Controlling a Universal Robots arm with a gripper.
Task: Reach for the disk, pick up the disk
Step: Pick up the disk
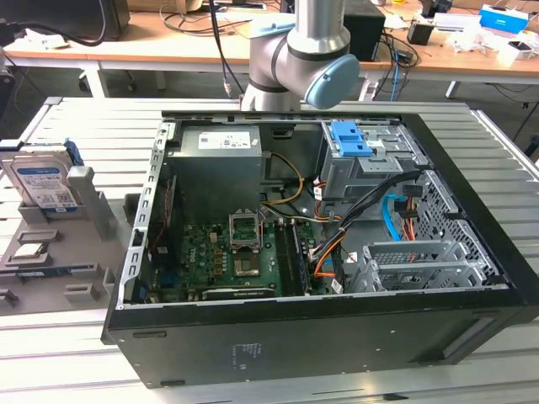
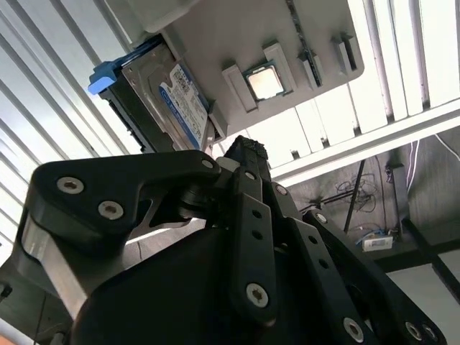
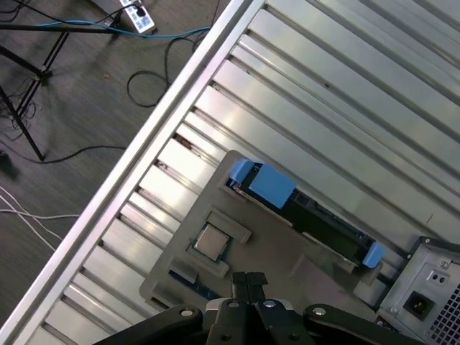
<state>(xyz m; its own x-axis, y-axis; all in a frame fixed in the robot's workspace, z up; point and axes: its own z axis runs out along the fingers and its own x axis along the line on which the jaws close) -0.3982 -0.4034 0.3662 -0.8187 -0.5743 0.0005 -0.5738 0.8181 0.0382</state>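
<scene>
1. gripper [image 3: 249, 279]: fingers pressed together, nothing between them. It hangs over the grey holder [image 3: 287, 255] and touches nothing.
2. disk [image 3: 307, 211]: on edge in a holder slot, below and ahead of the fingertips, well apart from them. Blue rails at both ends.
3. in the second wrist view the disk [image 2: 164, 97] shows its blue-and-white label, just past the gripper [image 2: 248, 146] tip, with a gap between.
4. processor chip [image 3: 211, 242]: flat on the holder beside the disk, also below the gripper.
5. in the exterior view the disk [image 1: 42, 178] is upright in the holder, off the exterior view's left of the open computer case [image 1: 337, 345]. The arm [image 1: 290, 50] rises behind the case.
6. slatted metal table [image 3: 323, 86] under the holder.
</scene>
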